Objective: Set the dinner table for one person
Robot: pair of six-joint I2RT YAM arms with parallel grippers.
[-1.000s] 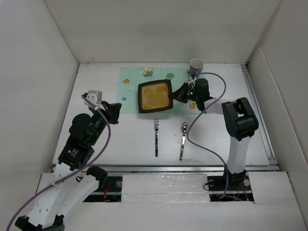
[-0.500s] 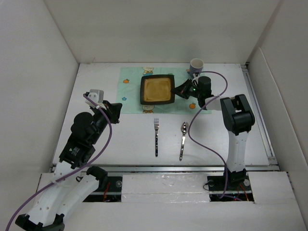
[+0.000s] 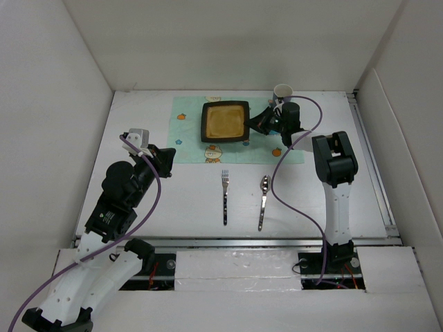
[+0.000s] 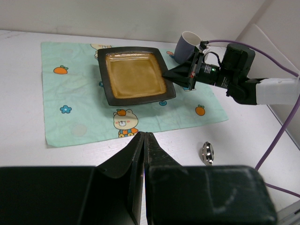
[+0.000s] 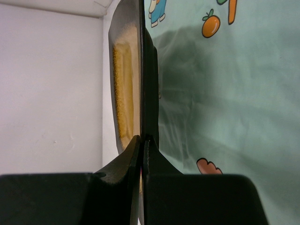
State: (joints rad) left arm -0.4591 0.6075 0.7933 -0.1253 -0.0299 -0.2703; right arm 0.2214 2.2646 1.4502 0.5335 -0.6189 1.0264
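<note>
A black square plate [image 3: 225, 122] with a yellow-brown inside is held above the mint-green cartoon cloth [image 3: 187, 142] at the back of the white dinner table [image 3: 315, 200]. My right gripper [image 3: 253, 124] is shut on the plate's right rim; in the right wrist view its fingertips [image 5: 142, 138] pinch the rim of the plate [image 5: 124, 84] edge-on. My left gripper [image 3: 168, 164] is shut and empty over the table left of the cloth; its closed tip [image 4: 144, 134] points at the cloth's near edge. A fork [image 3: 225, 197] and a spoon [image 3: 263, 200] lie side by side in front of the cloth.
A grey-blue mug [image 3: 282, 92] stands at the cloth's back right corner, just behind my right wrist. The silver rail [image 3: 277, 241] runs along the near edge. White walls close in the left, back and right. The purple cable loops over the spoon's right side.
My right gripper has moved the plate from the cloth's front edge back toward its far middle. The left arm has not moved.
</note>
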